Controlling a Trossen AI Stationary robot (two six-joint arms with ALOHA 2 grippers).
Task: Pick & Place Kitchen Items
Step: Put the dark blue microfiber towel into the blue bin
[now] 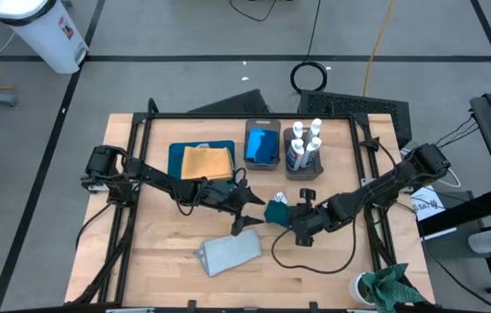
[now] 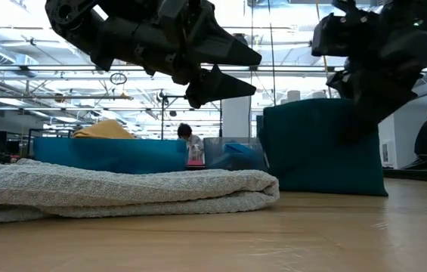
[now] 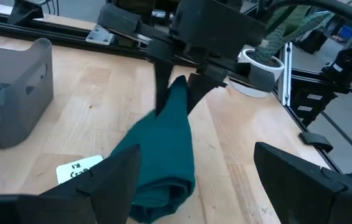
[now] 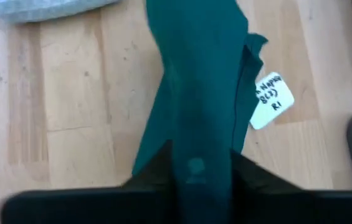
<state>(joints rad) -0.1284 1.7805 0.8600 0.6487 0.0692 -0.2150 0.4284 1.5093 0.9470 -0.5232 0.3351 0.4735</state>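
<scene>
As you look down from the high camera, both arms meet at mid-table:

Right gripper (image 1: 294,217): clenched on the dark teal cloth (image 4: 197,81); your right wrist view shows the fabric pinched between the two fingers (image 4: 151,171) and hanging away from them.

Dark teal cloth: part lifted by that grip, its lower fold resting on the table (image 1: 158,252); a white handwritten tag (image 4: 268,99) lies just beside it.

Left gripper (image 1: 247,209): fingers spread and holding nothing, hovering above the wood just beside the teal cloth, pointed at it.

Pale grey cloth (image 1: 229,253): folded, flat on the table near the front, apart from both grippers.

Mustard yellow cloth (image 1: 205,162): lying on the flat teal tray (image 1: 175,155) behind the left arm.

Blue sponges (image 1: 262,145): inside one grey-brown bin (image 1: 263,125).

White bottles (image 1: 304,146): standing upright in the neighbouring bin (image 1: 305,172).

Green potted plant: at the table's front right corner.
</scene>
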